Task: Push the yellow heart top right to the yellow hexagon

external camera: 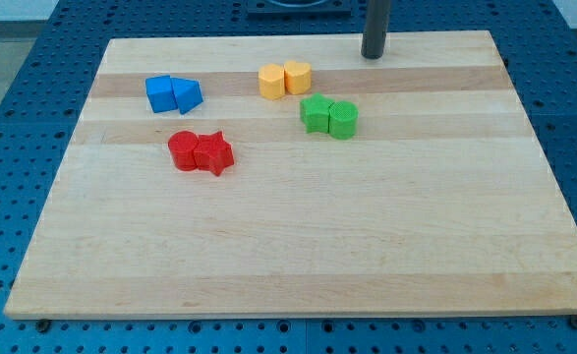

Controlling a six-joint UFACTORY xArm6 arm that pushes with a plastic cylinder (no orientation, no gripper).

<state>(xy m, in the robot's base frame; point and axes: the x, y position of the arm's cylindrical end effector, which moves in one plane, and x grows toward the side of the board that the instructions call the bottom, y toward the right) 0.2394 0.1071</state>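
The yellow heart [299, 77] sits near the view's top centre, touching the right side of the yellow hexagon [272, 82]. My tip [372, 56] rests on the board near its top edge, up and to the right of the yellow heart, two to three block widths clear of it. It touches no block.
A green star-like block [316, 113] and a green cylinder [343, 119] sit together just below the yellow pair. A blue cube [159, 93] and blue triangle [187, 95] lie at the upper left. A red cylinder [184, 150] and red star [213, 153] lie below them.
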